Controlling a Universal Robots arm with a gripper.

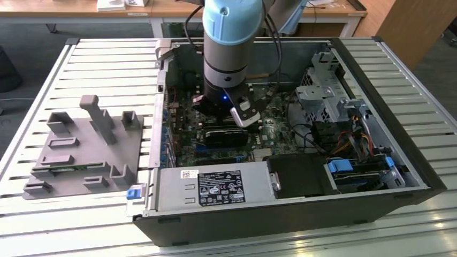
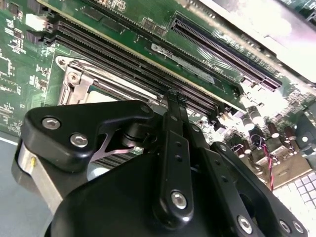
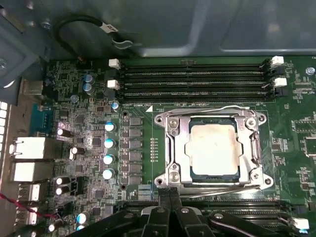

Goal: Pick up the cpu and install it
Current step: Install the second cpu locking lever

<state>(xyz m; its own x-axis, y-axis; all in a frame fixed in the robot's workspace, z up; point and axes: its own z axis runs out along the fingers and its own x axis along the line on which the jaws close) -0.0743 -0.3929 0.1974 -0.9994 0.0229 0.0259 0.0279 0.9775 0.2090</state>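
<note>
Right now my arm [image 1: 226,48] reaches down into the open computer case [image 1: 400,176], which lies on its side on a slatted metal table [image 1: 107,59]. My claw [image 3: 169,193] hangs low over the green circuit board [image 3: 89,143], and its two black fingers [image 2: 174,118] are pressed together with nothing between them. In the first wrist view the tips meet just beside the edge of the metal socket frame [image 3: 173,143], between that frame and the long dark memory slots [image 3: 237,203] next to it.

The cpu [image 3: 214,148] is not in my grip. It sits flat inside the socket frame on the board, its dull pale top showing through the frame's square window, with the frame's silver plate lying around its edges and a thin wire lever [image 3: 217,109] running along one side. Another set of memory slots [image 3: 197,79] lies on the far side of the socket, and a row of small round capacitors [image 3: 108,150] stands near it.

In the exterior view, a grey plastic holder [image 1: 85,155] with upright posts rests on the table towards that view's left, well apart from my claw. Inside the case, a labelled power supply box [image 1: 214,187] sits along the near wall, with a metal drive cage [image 1: 328,96] and bundled wires [image 1: 353,142] towards the exterior view's right.
</note>
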